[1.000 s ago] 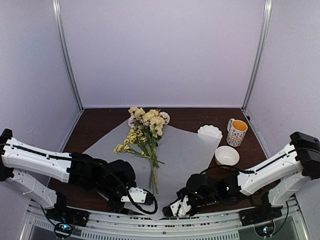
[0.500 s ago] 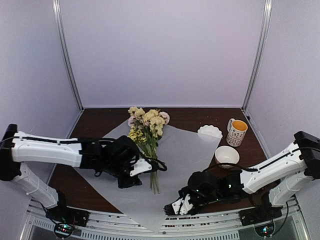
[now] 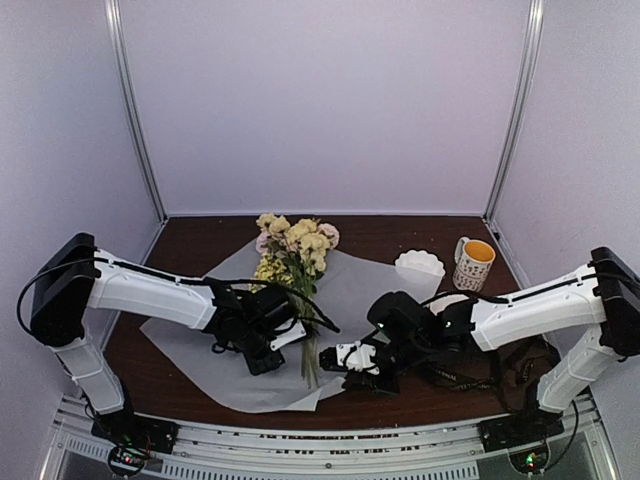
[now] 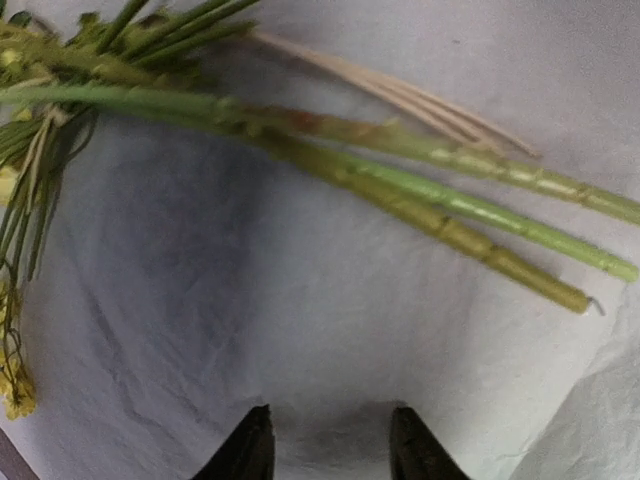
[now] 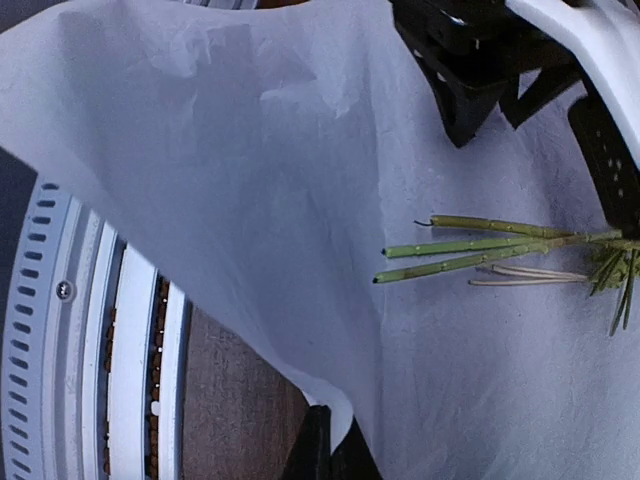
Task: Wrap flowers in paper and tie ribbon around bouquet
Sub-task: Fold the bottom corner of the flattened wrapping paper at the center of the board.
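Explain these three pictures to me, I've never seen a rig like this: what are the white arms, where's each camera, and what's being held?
These are two robot arms, the left arm and the right arm, bolted at the near edge of a table. The wide picture comes from a fixed camera above and behind them. Each close-up comes from a camera on one wrist, looking past that arm's own tool. On the table lies a large pale sheet of paper with a bunch of flowers on it; a mug and a white dish stand at the far right. The right tool is shut on an edge of the paper, holding it up. The left tool rests on the paper beside the stems, fingers apart; whether it pinches a fold I cannot tell.
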Available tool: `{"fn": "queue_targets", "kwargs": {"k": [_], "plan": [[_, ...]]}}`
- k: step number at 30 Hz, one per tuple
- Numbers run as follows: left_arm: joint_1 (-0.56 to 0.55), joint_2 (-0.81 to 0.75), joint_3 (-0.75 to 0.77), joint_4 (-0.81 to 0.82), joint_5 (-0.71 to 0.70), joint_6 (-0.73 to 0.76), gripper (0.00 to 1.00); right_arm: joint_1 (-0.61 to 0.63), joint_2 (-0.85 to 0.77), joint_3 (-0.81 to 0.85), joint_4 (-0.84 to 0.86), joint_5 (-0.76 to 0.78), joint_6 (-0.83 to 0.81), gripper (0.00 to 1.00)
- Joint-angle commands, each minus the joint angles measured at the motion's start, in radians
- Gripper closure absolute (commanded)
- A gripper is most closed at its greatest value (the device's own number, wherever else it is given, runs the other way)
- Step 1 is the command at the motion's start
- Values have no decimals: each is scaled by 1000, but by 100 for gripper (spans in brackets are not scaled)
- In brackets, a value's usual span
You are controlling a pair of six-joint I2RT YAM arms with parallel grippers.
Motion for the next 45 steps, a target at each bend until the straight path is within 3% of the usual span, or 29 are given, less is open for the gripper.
{"fn": "queue_targets", "kwargs": {"k": [1,7,9,12,19,24,33,45], "plan": [[51,-151,-68,120,-23,-73,49,-88,50,40,-19,-198,209,100],[51,-373,-177,298,-9,-105,24,-198,142,115,-16,-288,388,100],[51,-461,-233,346,32,-109,20,-220,179,143,-26,-302,429,100],[49,-533,-261,341,153,-99,20,-229,217,181,-24,-326,461,100],[18,-524,-262,235,271,-143,15,-255,228,199,-32,-321,488,100],[9,-509,-264,220,256,-142,15,-258,244,217,-52,-306,493,100],[9,-756,-365,368,290,-156,13,-269,267,220,-73,-285,508,100],[6,-450,-307,280,172,-179,16,-271,264,215,-55,-269,523,100]]}}
